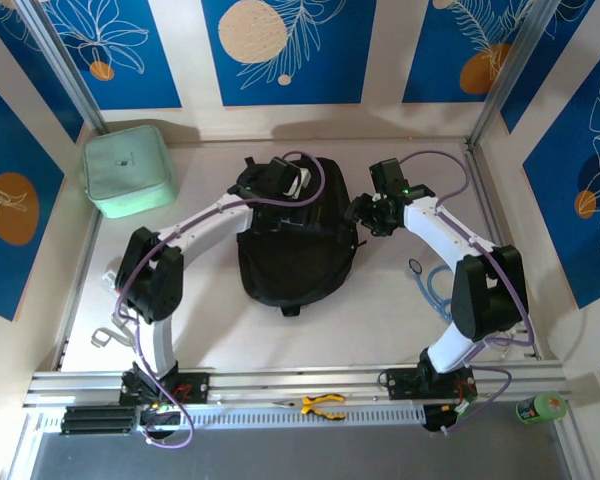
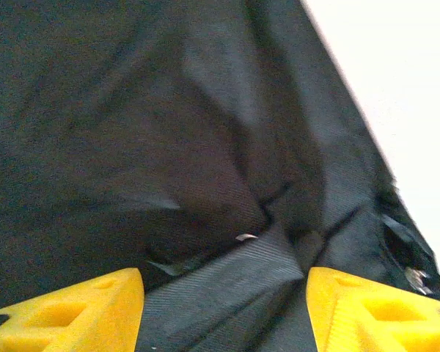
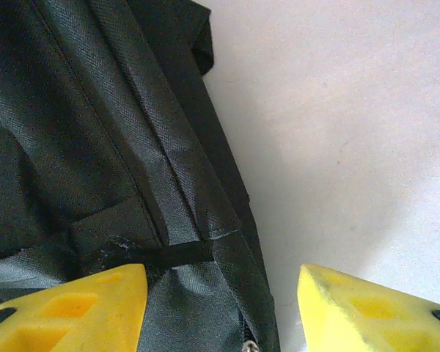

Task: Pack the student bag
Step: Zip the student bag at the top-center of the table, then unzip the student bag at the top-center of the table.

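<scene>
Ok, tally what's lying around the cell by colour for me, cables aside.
Black: 1, the student bag
Mint green: 1, the zip case
Yellow: 1, the pliers at the near edge
Green: 1, a small container at the near right
Blue: 1, the stethoscope on the right
Silver: 1, a metal item on the left
White: 1, a small item on the left
Total: at least 7

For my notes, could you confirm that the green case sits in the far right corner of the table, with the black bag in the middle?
Not quite: the top view shows the case in the far left corner of the table, not the right. The bag does lie in the middle.
</scene>
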